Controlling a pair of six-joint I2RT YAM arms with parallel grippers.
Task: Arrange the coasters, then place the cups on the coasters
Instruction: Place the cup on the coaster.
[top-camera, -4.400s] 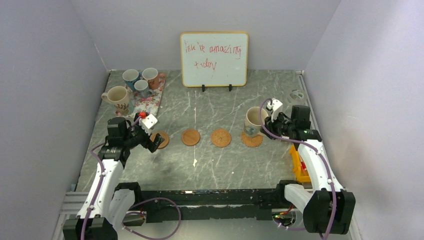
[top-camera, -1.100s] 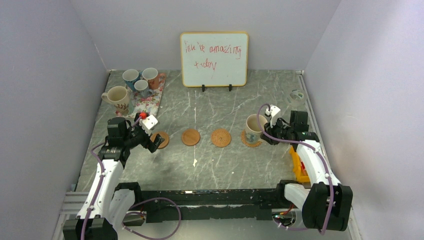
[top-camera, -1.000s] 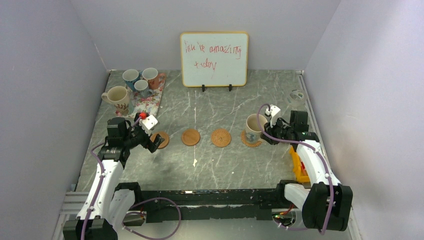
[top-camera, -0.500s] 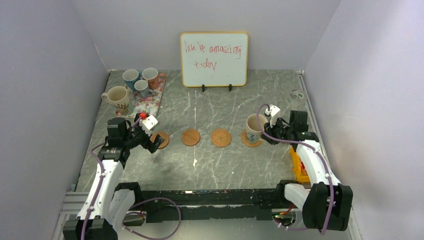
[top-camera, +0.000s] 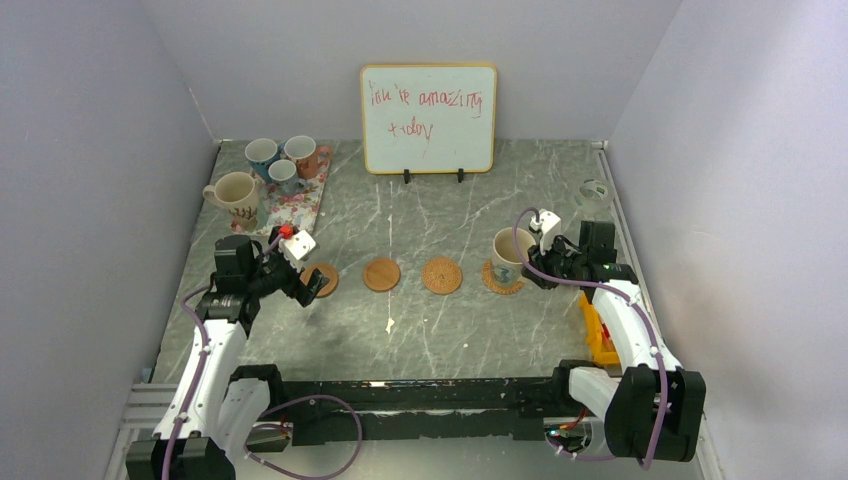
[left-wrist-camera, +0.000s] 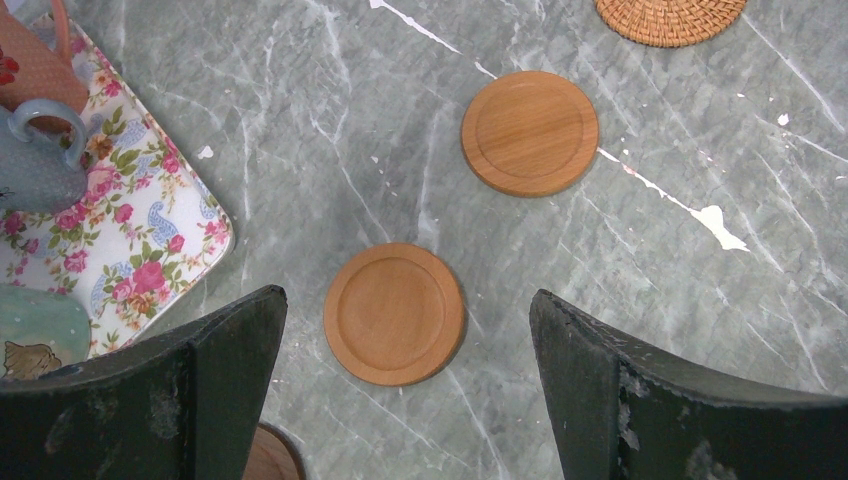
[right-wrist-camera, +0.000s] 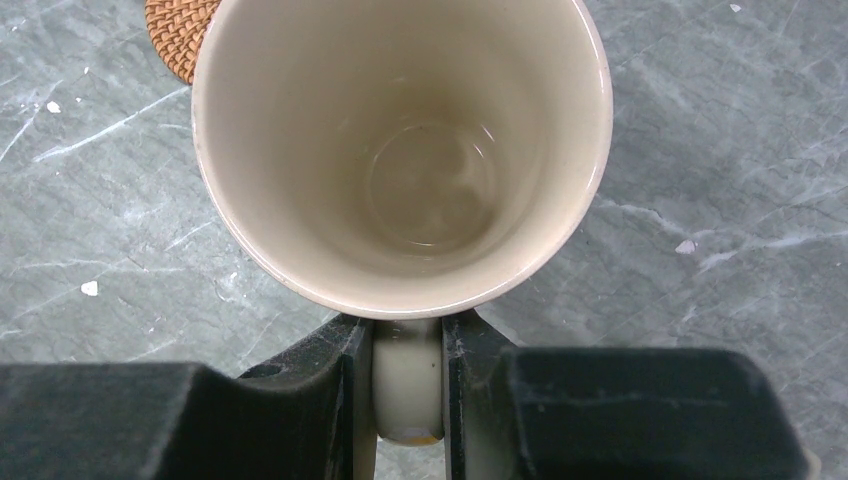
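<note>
**Top view.** Reference: the tray (top-camera: 300, 205). Four cups (top-camera: 283, 175) wait on it or against its left edge, untouched. The coasters (top-camera: 381, 274) run in an even row rightward from off the tray's near corner. I judge the spacing is meant to give each cup its own seat. The end coaster (top-camera: 503, 284), farthest from the tray, has the cup (top-camera: 505, 250) over it, set toward its far edge. The right fingers (top-camera: 530, 270) are at the side of the cup facing away from the tray. The left fingers (top-camera: 308, 285) hang over the end of the row nearest the tray.

**Left wrist view.** The left fingers (left-wrist-camera: 150, 400) are spread wide and grip nothing. They straddle a plain coaster (left-wrist-camera: 393, 313) just off the corner of the tray (left-wrist-camera: 150, 250). A further disc (left-wrist-camera: 272, 458) shows beneath the tray-side finger. It is likely the fifth coaster, already in line.

**Right wrist view.** The tray is out of frame. The right fingers (right-wrist-camera: 300, 400) are clamped on the handle (right-wrist-camera: 407, 385), a hold that keeps the cup (right-wrist-camera: 400, 150) upright and its mouth clear. What I take to be the coaster next to the end one (right-wrist-camera: 180, 35) peeks past the rim. I cannot tell whether the base is seated, and release should wait on that.
</note>
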